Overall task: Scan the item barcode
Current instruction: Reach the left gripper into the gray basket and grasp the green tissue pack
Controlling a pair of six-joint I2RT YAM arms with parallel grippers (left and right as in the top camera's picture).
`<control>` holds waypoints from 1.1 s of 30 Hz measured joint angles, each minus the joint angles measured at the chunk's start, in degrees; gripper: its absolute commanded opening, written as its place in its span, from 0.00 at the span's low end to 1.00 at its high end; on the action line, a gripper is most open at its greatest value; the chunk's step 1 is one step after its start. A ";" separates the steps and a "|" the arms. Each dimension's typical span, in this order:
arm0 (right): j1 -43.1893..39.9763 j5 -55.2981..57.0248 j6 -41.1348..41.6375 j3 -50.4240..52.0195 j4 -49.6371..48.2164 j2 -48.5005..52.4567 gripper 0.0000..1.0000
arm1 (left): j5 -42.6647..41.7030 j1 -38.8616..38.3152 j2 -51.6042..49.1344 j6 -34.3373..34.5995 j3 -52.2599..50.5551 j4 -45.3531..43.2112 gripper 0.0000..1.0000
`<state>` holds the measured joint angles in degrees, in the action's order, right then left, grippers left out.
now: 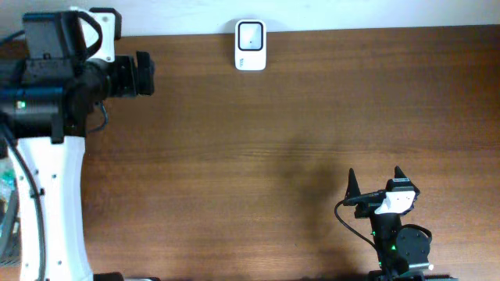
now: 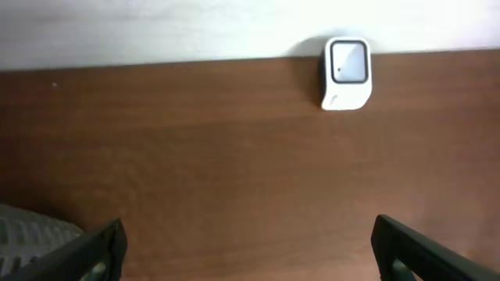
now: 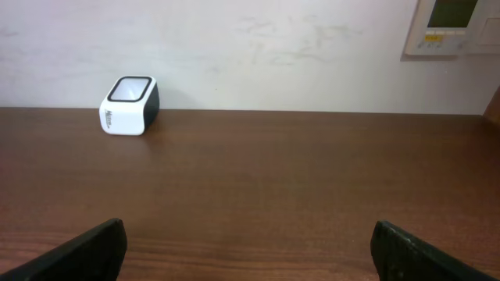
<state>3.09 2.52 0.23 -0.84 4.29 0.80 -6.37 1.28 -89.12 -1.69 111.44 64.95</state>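
The item and its barcode are out of view in all three frames. A small white scanner [image 1: 251, 45] with a dark-framed window stands at the table's back edge, also seen as the scanner [image 2: 346, 72] and the scanner [image 3: 130, 104]. My left gripper [image 1: 147, 74] hovers at the back left, pointing right toward the scanner; its jaws [image 2: 250, 251] stand wide open over bare wood. My right gripper [image 1: 375, 176] sits near the front right, pointing toward the back, also wide open [image 3: 250, 250] with nothing between the fingers.
The brown wooden table [image 1: 273, 140] ends at a white wall behind the scanner. A grey mesh-like object [image 2: 31, 230] shows at the left wrist view's lower left. Some packaged things [image 1: 5, 191] lie at the far left edge. A wall panel [image 3: 453, 25] hangs at the upper right.
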 measured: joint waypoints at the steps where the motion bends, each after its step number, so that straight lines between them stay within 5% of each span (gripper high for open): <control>1: 0.00 0.00 0.00 0.00 -0.02 0.00 0.99 | 1.16 0.76 -0.39 2.25 0.02 -0.37 1.00; 5: 0.00 0.00 -0.02 0.00 0.00 0.00 0.99 | 7.48 20.00 -0.68 16.15 6.12 -1.49 0.99; 10: 0.00 0.02 -0.02 0.00 -0.02 0.00 0.99 | 21.40 35.41 -3.19 21.29 7.08 6.14 0.92; 17: 0.00 0.02 -0.02 0.00 -0.02 0.00 0.99 | 24.44 38.45 -15.80 25.51 2.25 12.41 0.80; 19: 0.00 0.02 -0.04 0.00 -0.02 0.00 0.99 | 25.14 39.60 -15.98 25.99 -3.19 8.68 0.70; 21: 0.00 0.02 -0.02 0.02 -0.02 -0.02 0.99 | 24.72 41.29 -16.35 24.79 -10.45 2.43 0.42; 22: 0.00 0.02 -0.02 0.02 -0.02 -0.02 0.99 | 24.33 41.40 -16.50 24.02 -13.53 -0.11 0.38; 31: 0.00 0.02 -0.02 0.00 0.00 0.00 0.99 | 22.93 41.66 -24.70 19.98 -18.21 -8.02 0.38; 33: 0.00 0.02 -0.02 0.02 0.00 0.00 0.99 | 22.38 41.66 -25.09 19.21 -18.23 -9.27 0.47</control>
<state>3.09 2.55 0.21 -0.82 4.29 0.80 16.01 42.94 -114.21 17.52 93.21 55.68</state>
